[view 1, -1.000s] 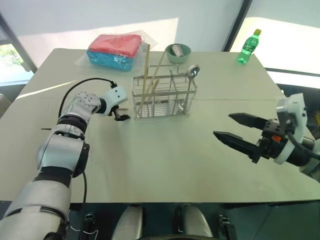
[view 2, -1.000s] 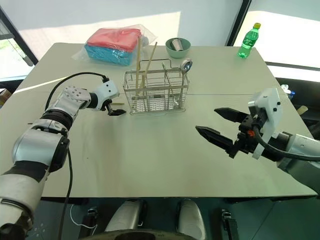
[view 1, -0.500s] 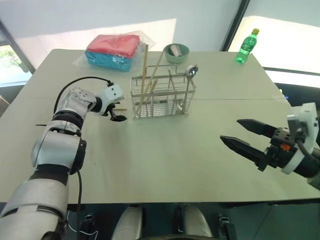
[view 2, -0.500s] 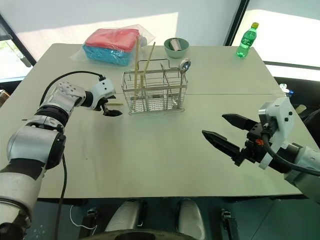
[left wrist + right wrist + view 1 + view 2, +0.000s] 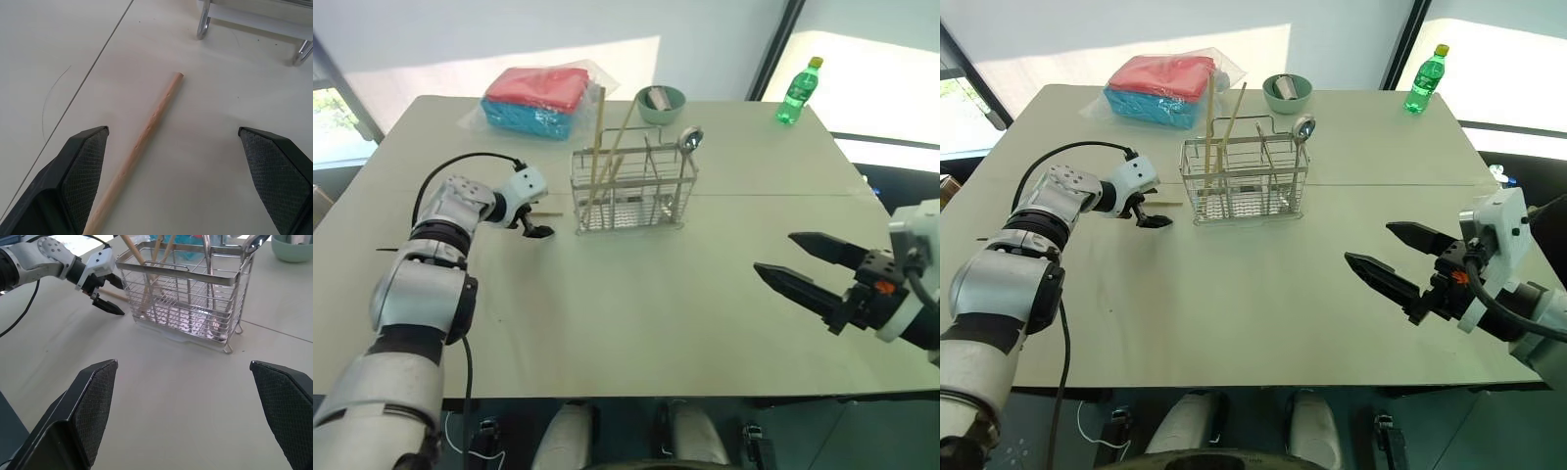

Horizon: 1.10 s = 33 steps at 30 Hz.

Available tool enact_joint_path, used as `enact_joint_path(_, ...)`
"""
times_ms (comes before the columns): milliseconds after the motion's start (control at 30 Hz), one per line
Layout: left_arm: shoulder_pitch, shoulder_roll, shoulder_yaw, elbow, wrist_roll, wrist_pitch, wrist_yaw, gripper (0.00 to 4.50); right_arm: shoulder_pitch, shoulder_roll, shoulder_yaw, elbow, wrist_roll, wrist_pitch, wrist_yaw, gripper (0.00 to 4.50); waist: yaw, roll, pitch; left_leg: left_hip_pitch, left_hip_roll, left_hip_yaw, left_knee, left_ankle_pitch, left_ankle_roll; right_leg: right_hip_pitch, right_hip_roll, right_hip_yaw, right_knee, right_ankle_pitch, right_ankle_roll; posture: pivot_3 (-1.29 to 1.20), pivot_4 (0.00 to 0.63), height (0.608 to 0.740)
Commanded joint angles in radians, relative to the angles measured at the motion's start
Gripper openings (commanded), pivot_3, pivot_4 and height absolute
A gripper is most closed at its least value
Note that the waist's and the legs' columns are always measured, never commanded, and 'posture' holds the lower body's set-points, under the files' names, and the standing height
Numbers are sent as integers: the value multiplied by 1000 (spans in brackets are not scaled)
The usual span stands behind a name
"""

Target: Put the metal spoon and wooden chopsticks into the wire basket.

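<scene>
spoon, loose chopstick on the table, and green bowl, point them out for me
metal spoon [image 5: 690, 138], left eye view, on its round bowl above the basket rim
loose chopstick [image 5: 146, 134], left wrist view, mid-shaft on the table
green bowl [image 5: 1289, 98], right eye view, on its front wall

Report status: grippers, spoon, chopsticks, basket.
Both grippers open: left over one chopstick lying beside basket; right empty. Spoon, other chopsticks already in basket. Nothing in the way.

Silver-grey arms, black textured claws [image 5: 803, 264]
</scene>
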Motion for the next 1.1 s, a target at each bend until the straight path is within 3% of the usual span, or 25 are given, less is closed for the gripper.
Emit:
enact_joint_path(33, -2, -4, 19, 1, -3, 21, -6, 3585, -4, -22, -49, -19, 28, -19, -10, 4500, 0, 0, 0, 0, 0, 0, 0, 0, 0, 0, 0, 0, 0, 0, 0, 0, 150, 667)
enact_joint_path(100, -1, -6, 16, 1, 4, 22, 2, 2609, -3, -24, -54, -15, 33, -19, -10, 4500, 0, 0, 0, 0, 0, 0, 0, 0, 0, 0, 0, 0, 0, 0, 0, 0, 150, 667)
enact_joint_path(567, -8, -8, 29, 4, 9, 41, 46, 2609, 15, -14, -71, -7, 17, -20, -6, 4500, 0, 0, 0, 0, 0, 0, 0, 0, 0, 0, 0, 0, 0, 0, 0, 0, 150, 667)
enact_joint_path(667, -4, -15, 37, 3, 6, 49, 33, 1778, 19, -18, -85, -4, 20, -19, -7, 4500, 0, 0, 0, 0, 0, 0, 0, 0, 0, 0, 0, 0, 0, 0, 0, 0, 150, 667)
enact_joint_path(767, 0, -19, 35, 3, 14, 49, 40, 263, 28, -16, -99, -4, 21, -16, -4, 4500, 0, 0, 0, 0, 0, 0, 0, 0, 0, 0, 0, 0, 0, 0, 0, 0, 150, 667)
enact_joint_path(1100, 4, -21, 31, 6, 27, 55, 79, 263, 55, -13, -119, -14, 23, -20, -7, 4500, 0, 0, 0, 0, 0, 0, 0, 0, 0, 0, 0, 0, 0, 0, 0, 0, 150, 667)
